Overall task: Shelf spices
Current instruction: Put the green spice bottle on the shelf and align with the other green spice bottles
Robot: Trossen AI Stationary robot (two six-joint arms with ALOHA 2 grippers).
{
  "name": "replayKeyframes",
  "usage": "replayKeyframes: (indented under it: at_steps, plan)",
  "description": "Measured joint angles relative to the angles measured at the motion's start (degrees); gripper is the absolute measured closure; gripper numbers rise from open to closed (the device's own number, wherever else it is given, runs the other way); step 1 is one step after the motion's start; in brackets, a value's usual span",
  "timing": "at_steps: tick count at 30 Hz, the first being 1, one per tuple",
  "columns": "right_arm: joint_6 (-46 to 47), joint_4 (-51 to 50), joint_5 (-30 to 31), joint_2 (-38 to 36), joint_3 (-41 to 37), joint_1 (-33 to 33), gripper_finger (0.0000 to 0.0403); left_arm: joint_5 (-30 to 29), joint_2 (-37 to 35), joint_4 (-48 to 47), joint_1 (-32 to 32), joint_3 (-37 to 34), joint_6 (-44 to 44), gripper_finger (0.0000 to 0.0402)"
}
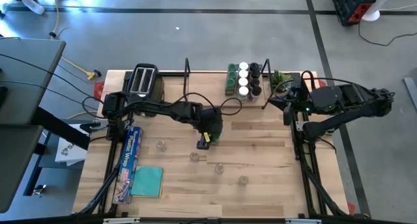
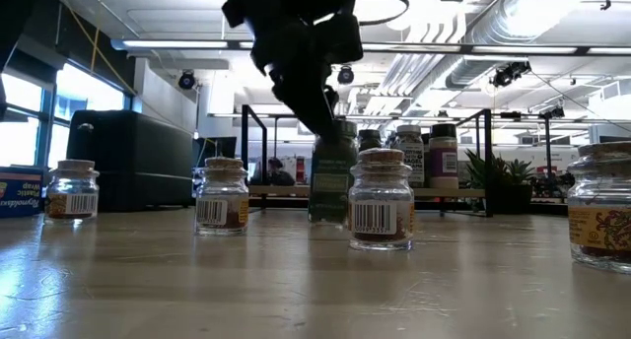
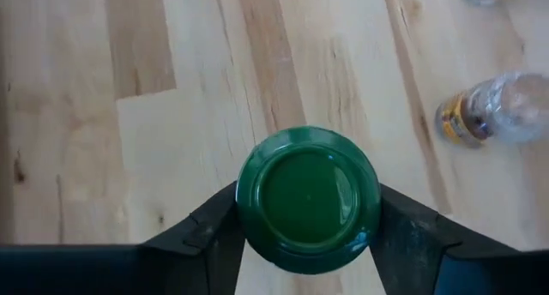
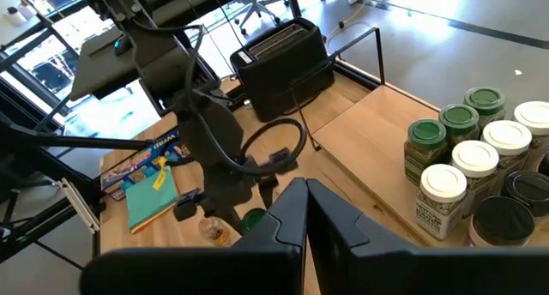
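A spice jar with a green lid (image 3: 309, 196) stands upright on the wooden table, in front of the shelf, with my left gripper (image 3: 309, 211) closed around its lid. In the low view the jar (image 2: 332, 181) stands under the dark gripper. Several spices (image 1: 244, 79) with green, white and dark lids stand on the right end of the shelf (image 1: 208, 88). Several small clear jars (image 1: 193, 157) stand loose toward the table's near edge. My right gripper (image 4: 305, 211) hangs shut and empty above the table's right side. My left gripper pinches the jar's green lid between its two fingers, one finger (image 3: 219, 222) on each side of the lid's rim (image 3: 244, 201). The fingers come down at a slant from above. The jar stands upright with its base on the table (image 2: 330, 219).
A black-and-silver toaster (image 1: 142, 79) stands at the far left, beside the shelf. A blue plastic-wrap box (image 1: 130, 160) and a teal pad (image 1: 147, 182) lie at the near left. A small green plant (image 1: 281, 76) stands at the far right.
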Motion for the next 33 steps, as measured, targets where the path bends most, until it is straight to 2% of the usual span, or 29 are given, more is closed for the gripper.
replayKeyframes:
  at_steps: [3, 6, 11, 13, 16, 20, 25, 33]
  plan:
    - [0.0, -0.05, 0.01, 0.0, 0.0, 0.0, 0.0399, -1.27, -0.11, -3.18, 0.29, 4.74, -3.25, 0.0209]
    - [0.0, -0.35, 0.01, 0.0, 0.0, 0.0, 0.0399, -5.41, -0.39, -6.83, 1.4, 11.56, -1.96, 0.0209]
    - [-0.44, -1.27, 0.08, 0.0, 0.0, 0.0, 0.0399, -12.02, -0.29, -3.8, 7.31, 18.38, 0.18, 0.0209]
    - [-1.12, -1.29, 0.09, 0.0, 0.0, 0.0, 0.0399, -11.77, 0.52, -2.82, 10.93, 18.7, 0.16, 0.0209]
    - [-1.4, -1.27, 0.12, 0.0, 0.0, 0.0, 0.0399, -7.75, 2.64, -1.95, 15.41, 18.57, -0.05, 0.0209]
    - [-1.35, -1.27, 0.09, 0.0, 0.0, -0.02, 0.0399, -2.21, 5.4, -0.3, 17.56, 18.56, 1.28, 0.0209]
    - [-0.02, -1.27, 0.09, 0.0, 0.0, -0.02, 0.0399, -3.21, 7.67, 1.96, 17.64, 18.56, 3.91, 0.0207]
    - [0.61, -1.27, 0.08, 0.0, 0.0, -0.01, 0.0399, -6.41, 8.26, 4.09, 17.55, 18.56, 6.61, 0.0171]
